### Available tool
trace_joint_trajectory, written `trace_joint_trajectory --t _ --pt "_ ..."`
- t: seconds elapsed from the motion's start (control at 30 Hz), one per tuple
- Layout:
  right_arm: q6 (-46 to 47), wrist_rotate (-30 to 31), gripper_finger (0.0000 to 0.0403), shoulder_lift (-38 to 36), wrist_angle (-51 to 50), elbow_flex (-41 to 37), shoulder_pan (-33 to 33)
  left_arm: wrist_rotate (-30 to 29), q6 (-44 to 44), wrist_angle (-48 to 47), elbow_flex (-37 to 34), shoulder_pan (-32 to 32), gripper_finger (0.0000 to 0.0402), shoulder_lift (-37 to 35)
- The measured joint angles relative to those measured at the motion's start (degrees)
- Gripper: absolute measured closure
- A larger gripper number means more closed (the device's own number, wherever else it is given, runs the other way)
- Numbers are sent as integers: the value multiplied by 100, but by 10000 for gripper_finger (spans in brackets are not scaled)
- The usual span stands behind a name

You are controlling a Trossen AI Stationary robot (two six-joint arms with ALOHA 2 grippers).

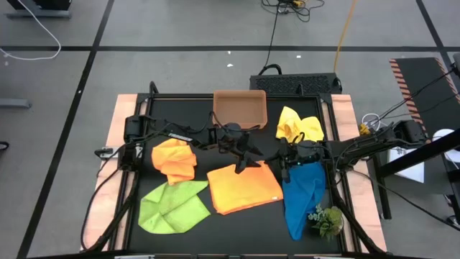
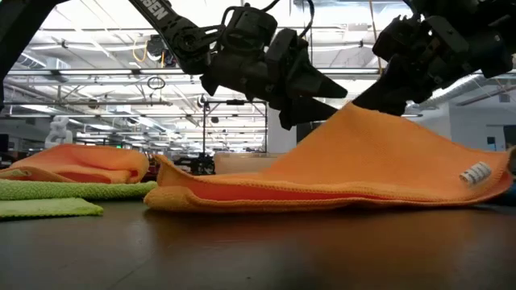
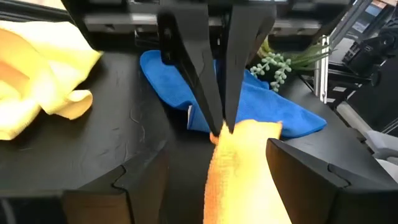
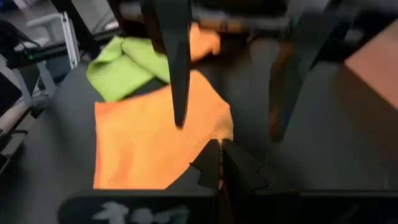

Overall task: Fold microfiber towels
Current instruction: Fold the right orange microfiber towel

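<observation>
right wrist – pincer [image 3: 222,127] on orange towel [image 3: 239,180]

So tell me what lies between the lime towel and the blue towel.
In the high view, the flat orange towel lies between the lime towel and the blue towel. The right gripper pinches its far corner.

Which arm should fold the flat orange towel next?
Right, probably. The right gripper has its jaws shut on a lifted corner of the flat orange towel, while the left gripper hangs open beside it, holding nothing.
</observation>
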Motion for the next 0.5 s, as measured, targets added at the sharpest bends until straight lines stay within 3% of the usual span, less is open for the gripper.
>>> trace_joint_trajectory --t 0.5 --pt "-219 0 403 -2 307 2 0 4 -192 100 0 -8 131 -1"
